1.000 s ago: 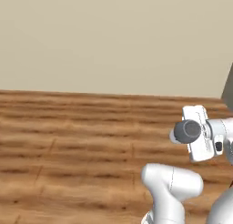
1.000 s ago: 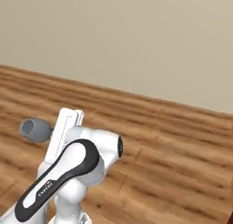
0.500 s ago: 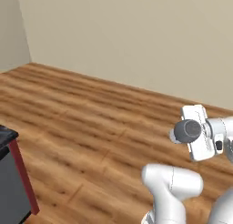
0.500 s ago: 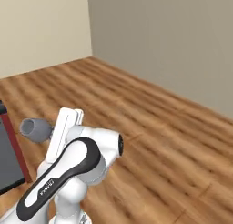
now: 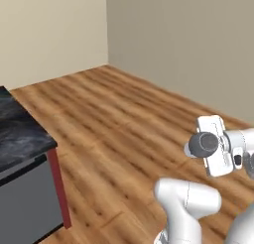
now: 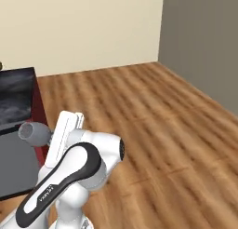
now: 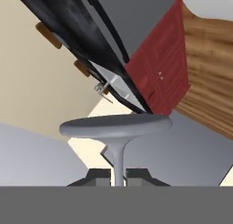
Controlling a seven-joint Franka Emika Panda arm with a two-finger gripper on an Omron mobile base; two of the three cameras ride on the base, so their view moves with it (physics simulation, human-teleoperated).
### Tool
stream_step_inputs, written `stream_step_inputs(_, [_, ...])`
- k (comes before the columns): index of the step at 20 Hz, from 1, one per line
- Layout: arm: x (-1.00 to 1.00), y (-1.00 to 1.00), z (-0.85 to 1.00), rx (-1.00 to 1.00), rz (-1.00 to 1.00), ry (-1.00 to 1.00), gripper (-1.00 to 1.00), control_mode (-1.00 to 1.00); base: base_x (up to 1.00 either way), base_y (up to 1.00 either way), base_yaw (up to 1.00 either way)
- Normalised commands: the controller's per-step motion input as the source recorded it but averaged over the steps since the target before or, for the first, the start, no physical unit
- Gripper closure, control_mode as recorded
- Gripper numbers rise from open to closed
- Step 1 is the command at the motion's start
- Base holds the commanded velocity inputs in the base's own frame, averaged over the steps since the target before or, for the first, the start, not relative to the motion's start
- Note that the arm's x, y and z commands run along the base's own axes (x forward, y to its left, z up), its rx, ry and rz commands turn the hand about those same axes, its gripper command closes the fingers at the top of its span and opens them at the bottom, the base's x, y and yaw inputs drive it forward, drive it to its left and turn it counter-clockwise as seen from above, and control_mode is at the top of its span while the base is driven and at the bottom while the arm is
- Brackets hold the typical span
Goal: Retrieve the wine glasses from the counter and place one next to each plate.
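Grey wine glass [image 7: 116,127] is pinched by its stem in the fingers [image 7: 118,175]. View's swung round and the black tabletop [image 5: 20,134] just came in, so we're still hauling it toward a plate.

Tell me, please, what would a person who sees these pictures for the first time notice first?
First, the wine glass in the hand view: the gripper is shut on its thin stem, with the round foot pointing away from the hand. Next comes the black counter with dark red cabinet sides at the left of the left base view, and then the wide wooden floor running to the cream walls.
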Motion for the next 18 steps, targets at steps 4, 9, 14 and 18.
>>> stream_step_inputs(4, [0.00, 0.00, 0.00, 0.00, 0.00, 0.00, 1.00, 1.00, 1.00, -0.87, 0.38])
stream_step_inputs(9, [0.00, 0.00, 0.00, 0.00, 0.00, 0.00, 1.00, 1.00, 1.00, -0.85, 0.42])
stream_step_inputs(14, [0.00, 0.00, 0.00, 0.00, 0.00, 0.00, 1.00, 1.00, 1.00, -0.70, 0.50])
stream_step_inputs(18, [0.00, 0.00, 0.00, 0.00, 0.00, 0.00, 1.00, 1.00, 1.00, -0.67, 0.53])
